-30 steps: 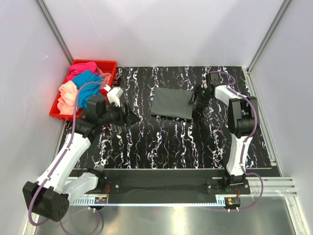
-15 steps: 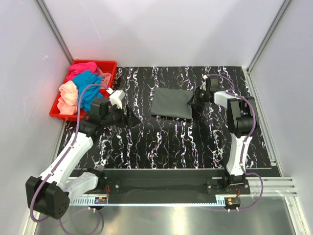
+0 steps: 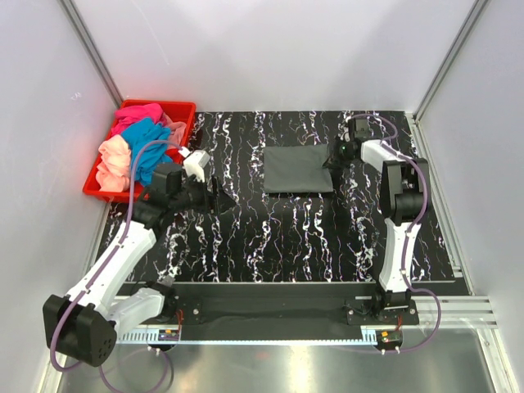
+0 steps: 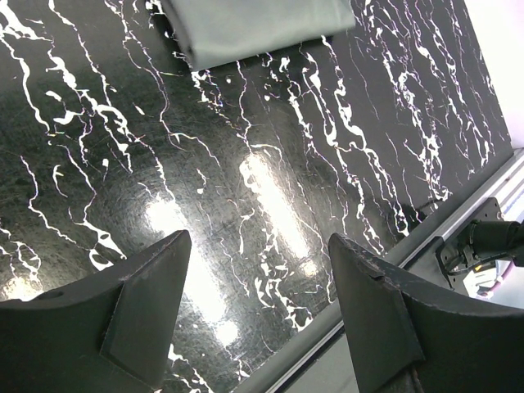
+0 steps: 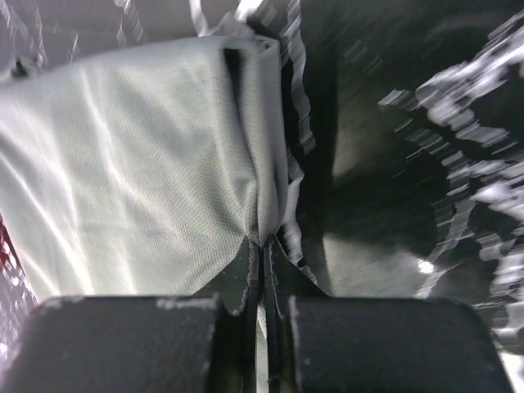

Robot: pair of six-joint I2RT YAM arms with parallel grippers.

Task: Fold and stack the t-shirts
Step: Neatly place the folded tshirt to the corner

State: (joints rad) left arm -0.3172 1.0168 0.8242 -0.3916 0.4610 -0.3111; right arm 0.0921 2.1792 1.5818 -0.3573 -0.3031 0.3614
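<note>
The folded dark grey t-shirt [image 3: 296, 169], far on the table [image 3: 270, 237], is pinched at its edge by the closed right gripper [image 5: 262, 250], the left gripper [image 4: 255, 246] being open and empty, so the shirt can be dragged across the table still folded.

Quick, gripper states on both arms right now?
Left gripper: open, holding nothing.
Right gripper: closed on the edge of the dark grey t-shirt.
</note>
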